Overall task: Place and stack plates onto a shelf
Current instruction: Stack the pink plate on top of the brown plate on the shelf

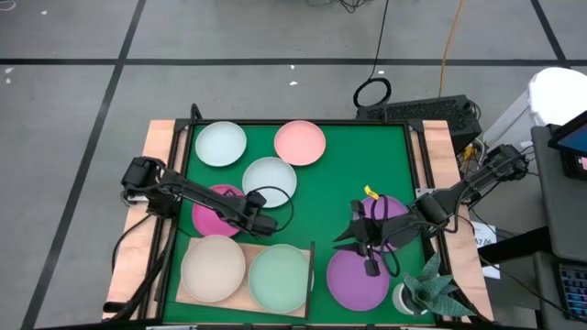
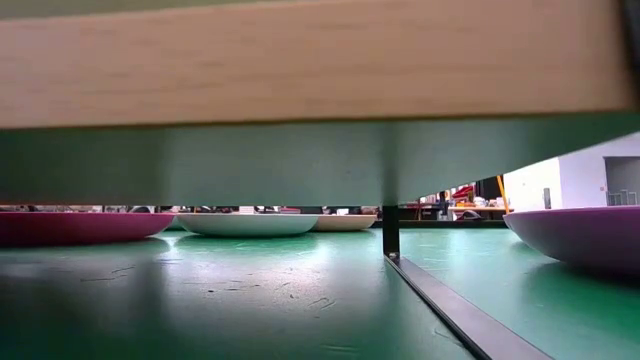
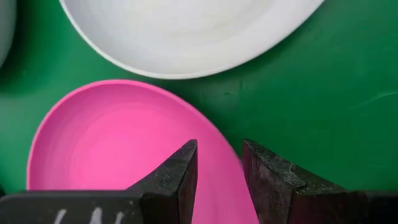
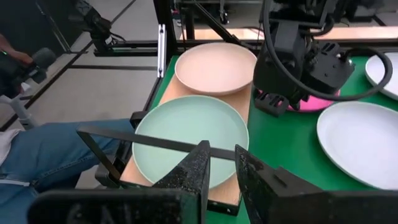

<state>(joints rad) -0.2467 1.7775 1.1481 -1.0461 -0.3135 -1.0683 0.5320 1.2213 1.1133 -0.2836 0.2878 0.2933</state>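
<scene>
Left wrist view shows my left claw (image 3: 219,171) narrowly parted astride the magenta plate's (image 3: 118,143) rim beside the shelf (image 1: 240,301), so I should pinch squarely before lifting.

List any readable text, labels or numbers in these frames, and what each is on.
No text can be read in any view.
Left gripper: pale marks on its dark body at the picture's edge, cut off, unreadable.
Plates, such as the magenta plate, and the shelf: plain, no print.
Screen beside the table: too small to read.
</scene>
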